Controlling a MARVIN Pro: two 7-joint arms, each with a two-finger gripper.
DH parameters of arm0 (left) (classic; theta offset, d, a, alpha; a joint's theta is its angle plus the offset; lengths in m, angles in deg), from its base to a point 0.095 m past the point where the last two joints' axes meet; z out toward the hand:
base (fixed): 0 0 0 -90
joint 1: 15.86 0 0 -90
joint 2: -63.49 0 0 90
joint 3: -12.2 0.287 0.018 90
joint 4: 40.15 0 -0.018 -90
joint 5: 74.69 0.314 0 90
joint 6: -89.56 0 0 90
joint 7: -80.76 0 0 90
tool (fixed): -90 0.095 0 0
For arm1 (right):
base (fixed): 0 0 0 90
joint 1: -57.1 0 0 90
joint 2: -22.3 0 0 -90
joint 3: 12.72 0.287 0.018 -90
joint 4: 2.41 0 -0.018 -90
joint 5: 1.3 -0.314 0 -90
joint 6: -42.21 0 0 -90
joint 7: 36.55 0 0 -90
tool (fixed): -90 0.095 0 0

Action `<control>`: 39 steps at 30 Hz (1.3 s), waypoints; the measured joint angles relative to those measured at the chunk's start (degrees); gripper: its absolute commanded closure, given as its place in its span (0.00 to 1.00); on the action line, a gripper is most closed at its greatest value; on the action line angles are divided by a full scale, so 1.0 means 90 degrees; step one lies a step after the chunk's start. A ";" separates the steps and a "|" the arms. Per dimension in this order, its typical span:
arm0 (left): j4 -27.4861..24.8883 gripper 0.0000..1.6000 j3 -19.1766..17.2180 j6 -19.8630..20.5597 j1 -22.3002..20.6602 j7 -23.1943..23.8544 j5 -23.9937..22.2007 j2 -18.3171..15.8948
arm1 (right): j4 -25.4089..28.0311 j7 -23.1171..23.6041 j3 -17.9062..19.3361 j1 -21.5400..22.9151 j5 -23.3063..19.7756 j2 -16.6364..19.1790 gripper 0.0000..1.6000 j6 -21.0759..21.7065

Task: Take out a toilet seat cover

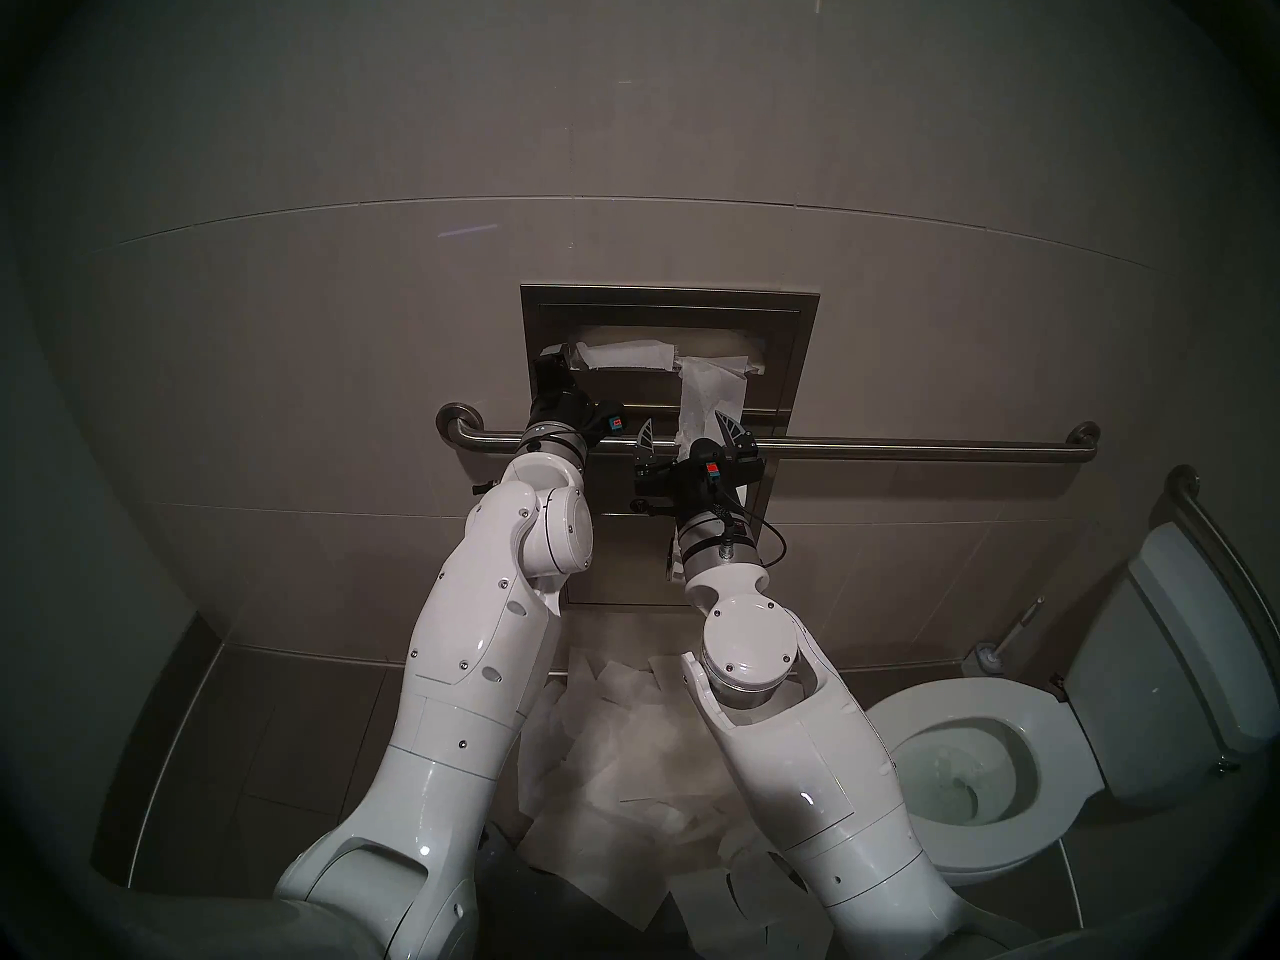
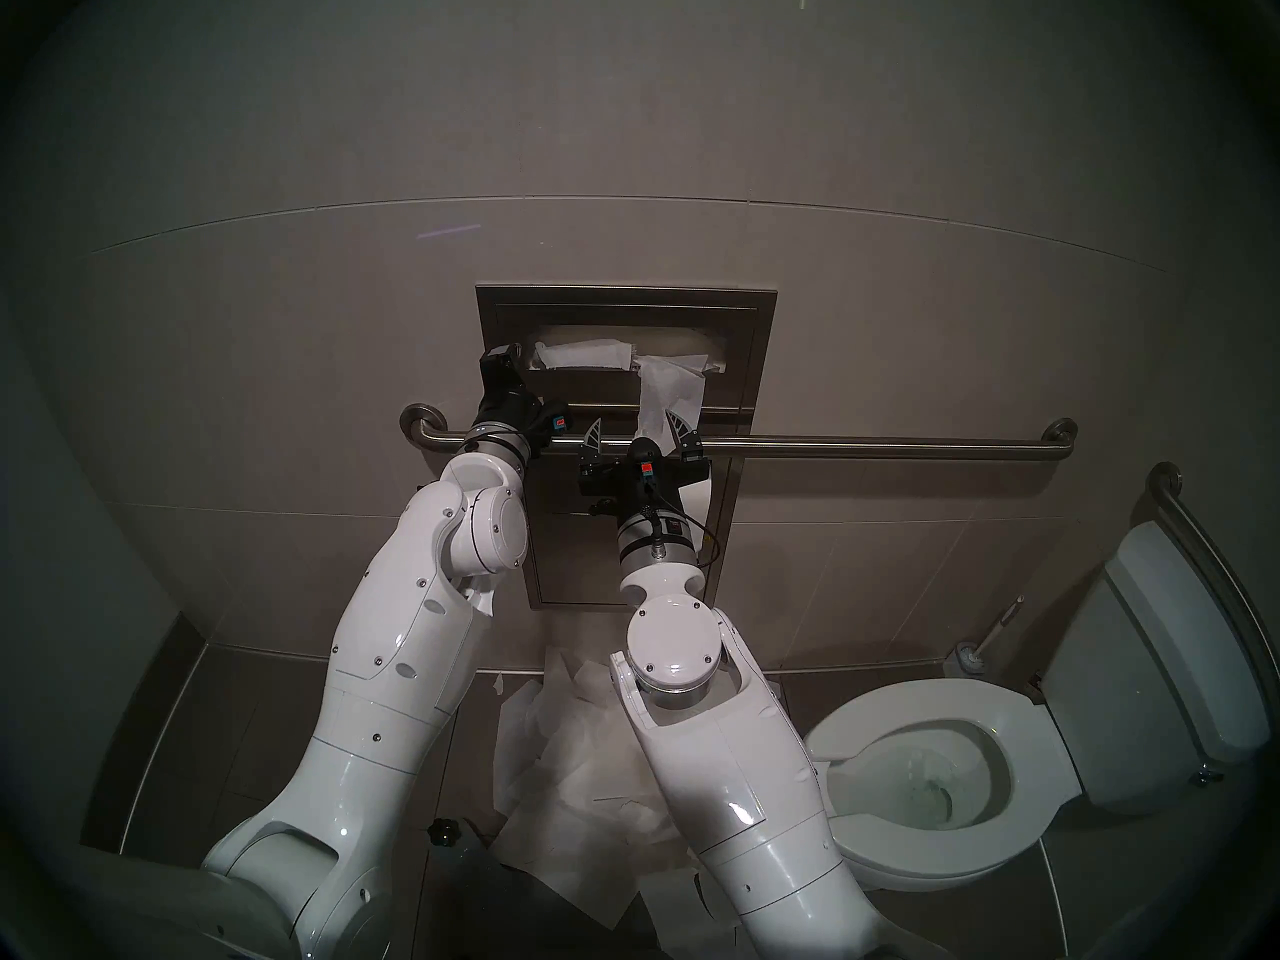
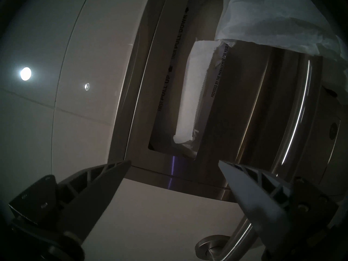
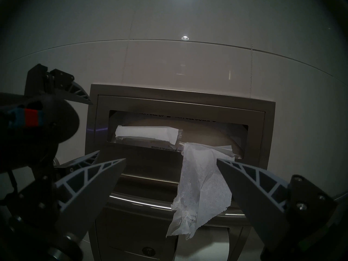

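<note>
The toilet seat cover hangs crumpled from the wall dispenser slot, draped over the grab bar. The right pincer gapes wide around it, holding nothing; the left pincer, also wide and empty, faces the slot's left end.

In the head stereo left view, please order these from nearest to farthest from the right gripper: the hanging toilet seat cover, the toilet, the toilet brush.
1. The toilet seat cover: hanging from the dispenser slot, its lower end between the open fingers of the right gripper.
2. The toilet brush: lower right, against the wall.
3. The toilet: lower right, on the floor; nearly as near as the brush.
</note>
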 measured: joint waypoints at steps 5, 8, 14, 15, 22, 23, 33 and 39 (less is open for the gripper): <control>0.0218 0.00 -0.0099 -0.0028 -0.0162 0.0031 0.0068 0.0098 | 0.0047 -0.0025 0.0000 -0.0043 0.0001 0.0023 0.00 -0.0005; 0.0290 0.00 -0.0182 -0.0038 -0.0278 0.0057 0.0104 0.0155 | 0.0078 -0.0043 0.0000 -0.0073 0.0002 0.0043 0.00 -0.0008; 0.0445 0.00 -0.0361 -0.0043 -0.0547 0.0131 0.0155 0.0285 | 0.0158 -0.0085 -0.0016 -0.0152 0.0004 0.0100 0.00 -0.0016; 0.0471 0.00 -0.0385 -0.0043 -0.0589 0.0146 0.0158 0.0309 | 0.0176 -0.0094 -0.0017 -0.0167 0.0004 0.0110 0.00 -0.0018; 0.0689 0.00 -0.0526 -0.0042 -0.0861 0.0232 0.0193 0.0454 | 0.0312 -0.0205 0.0051 -0.0315 0.0004 0.0168 0.00 -0.0038; 0.0731 0.00 -0.0541 -0.0043 -0.0904 0.0241 0.0204 0.0471 | 0.0337 -0.0224 0.0074 -0.0345 0.0004 0.0178 0.00 -0.0042; 0.1481 0.00 -0.0546 -0.0181 -0.1297 0.0289 0.0397 0.0524 | 0.0522 -0.0330 0.0191 -0.0543 0.0001 0.0234 0.00 -0.0082; 0.1695 0.00 -0.0538 -0.0279 -0.1486 0.0311 0.0520 0.0519 | 0.0572 -0.0342 0.0179 -0.0551 0.0001 0.0234 0.00 -0.0095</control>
